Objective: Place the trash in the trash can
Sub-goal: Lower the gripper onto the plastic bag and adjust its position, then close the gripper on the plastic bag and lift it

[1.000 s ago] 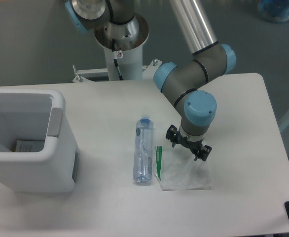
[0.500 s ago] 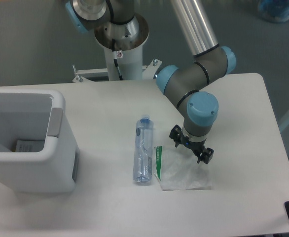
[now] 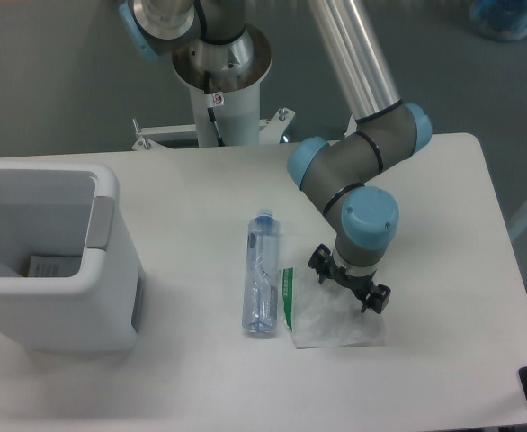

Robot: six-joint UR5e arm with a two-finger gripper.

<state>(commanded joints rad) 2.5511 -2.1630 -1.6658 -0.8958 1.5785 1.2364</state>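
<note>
A white desk (image 3: 443,360) carries the trash. Nearest lies the crinkled plastic bag (image 3: 331,315), the bottle (image 3: 262,274) beside it. The end effector (image 3: 349,283) hovers spread over the bag, empty; it should probably pinch a raised wrinkle. The trash can (image 3: 61,261) stands left. No writing is legible.

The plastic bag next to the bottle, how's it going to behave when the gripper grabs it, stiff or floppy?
Probably floppy: the plastic bag lies flat and crinkled on the table, so it should sag and drape once lifted. It looks thin and translucent, so likely very light and apt to slide if nudged by the gripper. Pinching a flat sheet may be tricky.
</note>
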